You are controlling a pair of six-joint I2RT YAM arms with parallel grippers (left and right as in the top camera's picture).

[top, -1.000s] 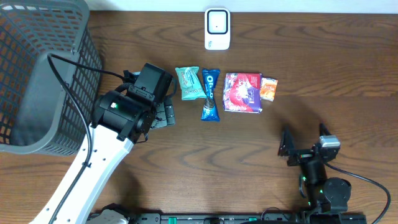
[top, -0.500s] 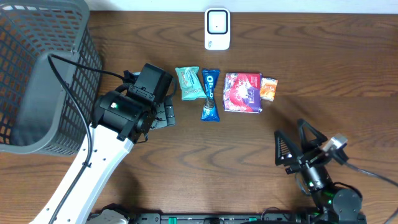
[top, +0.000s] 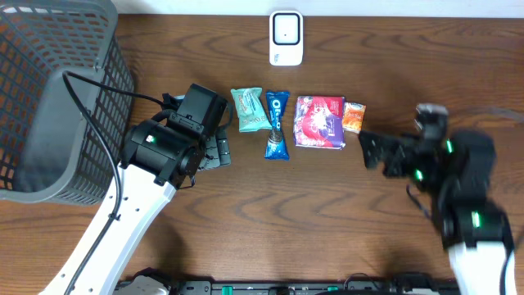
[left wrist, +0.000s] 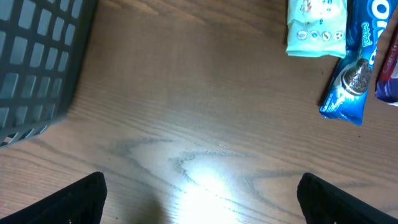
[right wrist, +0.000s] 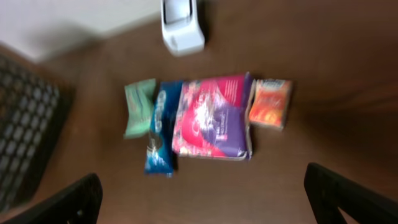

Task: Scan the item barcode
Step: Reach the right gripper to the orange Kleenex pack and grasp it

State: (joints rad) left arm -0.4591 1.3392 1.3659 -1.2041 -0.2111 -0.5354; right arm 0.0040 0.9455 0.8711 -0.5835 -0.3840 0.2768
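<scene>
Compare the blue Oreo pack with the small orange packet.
The Oreo pack is long and narrow; the orange packet is short, squarish. The Oreo pack sits mid-row; the orange packet ends the row, beside the red-purple bag. Both lie flat.

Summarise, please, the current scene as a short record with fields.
scanner: white scanner, beyond the row of items
items: mint packet, Oreo packet, purple packet, orange packet, lying in one row
container: grey basket, on the left side
left end effector: open, empty, beside the mint packet
right end effector: open, empty, right of the row
progress: no item picked up yet
</scene>
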